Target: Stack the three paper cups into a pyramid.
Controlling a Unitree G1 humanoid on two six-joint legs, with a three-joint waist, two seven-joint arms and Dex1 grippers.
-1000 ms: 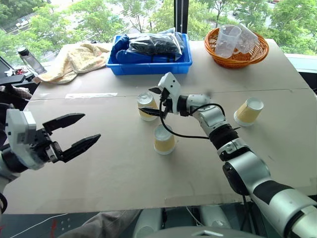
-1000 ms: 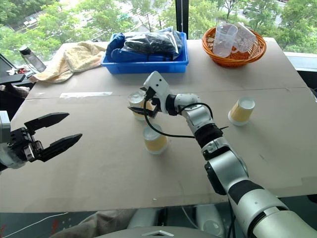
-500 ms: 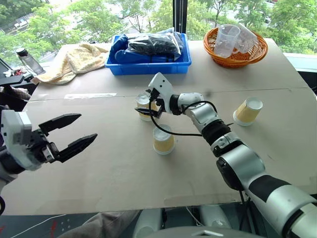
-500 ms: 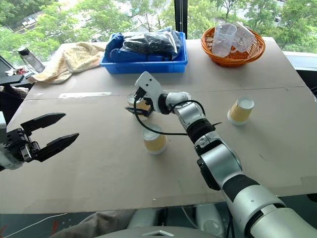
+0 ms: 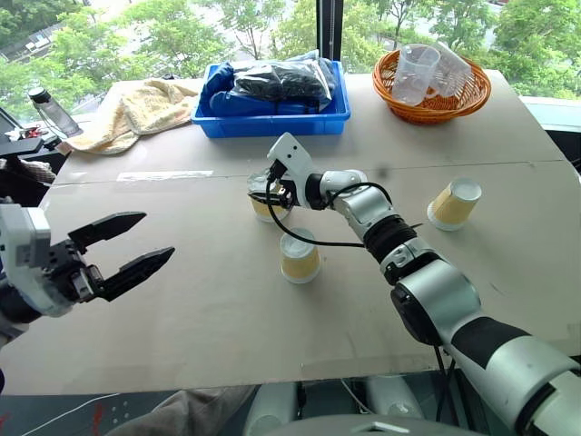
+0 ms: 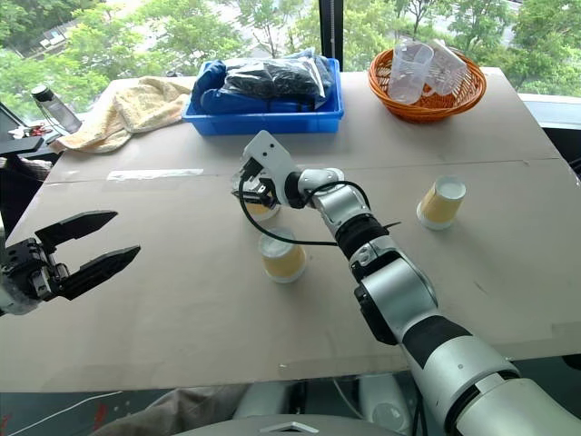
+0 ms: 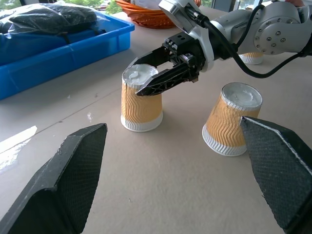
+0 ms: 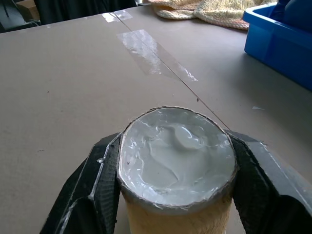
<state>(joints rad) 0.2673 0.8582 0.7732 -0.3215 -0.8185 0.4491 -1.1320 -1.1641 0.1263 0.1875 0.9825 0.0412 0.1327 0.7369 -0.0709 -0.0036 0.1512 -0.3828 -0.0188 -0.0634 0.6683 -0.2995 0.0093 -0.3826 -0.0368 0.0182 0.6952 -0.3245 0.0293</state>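
Three tan paper cups stand upside down on the cardboard-covered table. The farthest paper cup [image 5: 264, 207] has my right gripper [image 5: 262, 193] shut on its upper part, one black finger [image 8: 100, 181] pressed against each side of the white base [image 8: 176, 152]. From the left wrist view, that gripper [image 7: 135, 78] clamps the same cup [image 7: 141, 105]. A second paper cup [image 5: 300, 258] stands just in front of it, and a third [image 5: 454, 204] sits apart at the right. My left gripper [image 5: 157, 234] hangs open at the left, well away from the cups, holding nothing.
At the table's back are a blue bin [image 5: 272, 123] holding dark bags, an orange basket [image 5: 439, 106] with clear plastic cups, and a yellow towel [image 5: 136, 107]. A bottle [image 5: 54, 109] stands at the far left. A strip of clear tape [image 5: 154, 174] lies on the cardboard.
My right gripper has shifted slightly left around the farthest cup's top and closed on it. The left gripper has stayed open in place.
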